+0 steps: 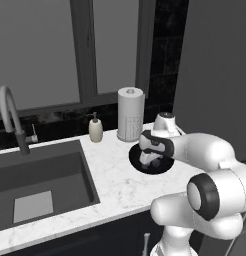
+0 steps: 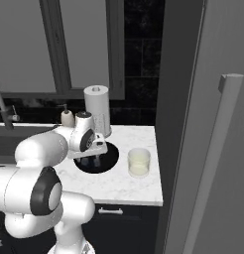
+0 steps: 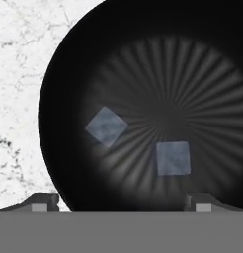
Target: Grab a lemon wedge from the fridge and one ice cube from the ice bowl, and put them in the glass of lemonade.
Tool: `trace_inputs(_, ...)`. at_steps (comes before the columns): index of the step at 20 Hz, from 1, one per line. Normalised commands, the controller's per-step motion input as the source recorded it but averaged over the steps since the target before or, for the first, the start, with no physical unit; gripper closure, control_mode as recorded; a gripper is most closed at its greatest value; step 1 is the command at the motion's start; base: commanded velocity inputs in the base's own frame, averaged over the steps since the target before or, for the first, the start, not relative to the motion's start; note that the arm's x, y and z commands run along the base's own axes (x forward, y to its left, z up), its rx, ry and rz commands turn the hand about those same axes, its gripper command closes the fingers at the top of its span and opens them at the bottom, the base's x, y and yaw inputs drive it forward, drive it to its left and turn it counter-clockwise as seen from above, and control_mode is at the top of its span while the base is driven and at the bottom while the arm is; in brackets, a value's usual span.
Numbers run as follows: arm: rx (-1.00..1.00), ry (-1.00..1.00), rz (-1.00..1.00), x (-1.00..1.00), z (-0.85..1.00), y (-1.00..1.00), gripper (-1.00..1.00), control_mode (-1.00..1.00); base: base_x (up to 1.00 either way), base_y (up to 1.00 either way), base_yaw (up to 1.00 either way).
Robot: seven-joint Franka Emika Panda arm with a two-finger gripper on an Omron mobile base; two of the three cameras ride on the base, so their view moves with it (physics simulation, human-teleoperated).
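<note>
Gripper (image 3: 121, 201): poised above the ice bowl, pointing down; tips spread wide, nothing between them.
Fingertips (image 3: 43, 201): low in the hand view, one at the bowl's near rim over the marble, the other over the black interior.
Ice bowl (image 3: 59, 74): round, shallow, glossy black, ribbed inside; on the counter just beside the paper-towel roll, directly under the hand in both base views.
Ice cube (image 3: 173, 158): lying flat on the bowl floor, square-on, nearer the right-hand tip; the easier target by judgement.
Second cube (image 3: 106, 126): turned corner-on like a diamond, apart from the first, toward the bowl's left wall.
Handling: probably light, hard and slick; likely to squirt out of a skewed pinch or skate on the glossy floor. Best taken across two flat parallel faces, centred, fingers lowered either side before closing; gentle squeeze only.
Risk: tips nudging the cube before closing, or touching the bowl rim on descent.
Counter (image 1: 115, 175): white marble, sink to the left.
Glass of lemonade (image 2: 139, 162): short clear tumbler, pale liquid, standing near the bowl on the fridge side, not touching it.
Soap bottle (image 1: 95, 129): beige, near the wall.
Paper-towel roll (image 1: 130, 114): upright against the backsplash.
Fridge (image 2: 208, 149): tall grey door with bar handle, closed from what shows.
Progress: ice not yet taken.
</note>
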Motion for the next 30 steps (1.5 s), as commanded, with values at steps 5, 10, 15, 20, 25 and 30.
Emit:
trace_inputs(5, 0.00, 0.01, 0.02, 0.02, -0.18, -0.01, -1.00, -1.00, 0.00, 0.00, 0.00)
trace_inputs(10, 0.00, 0.02, 0.00, 0.03, -0.18, -0.26, -1.00, -1.00, 0.00, 0.00, 0.00)
trace_inputs(15, 0.00, 0.00, 0.00, 0.14, -0.16, -0.11, -1.00, -1.00, 0.00, 0.00, 0.00)
trace_inputs(20, 0.00, 0.00, 0.00, 0.25, -0.25, 0.00, -1.00, -1.00, 0.00, 0.00, 0.00)
trace_inputs(25, 0.00, 0.00, 0.00, 0.19, -0.24, 0.00, -1.00, -1.00, 0.00, 0.00, 0.00)
trace_inputs(30, 0.00, 0.00, 0.00, 0.19, -0.12, 0.00, -1.00, -1.00, 0.00, 0.00, 0.00)
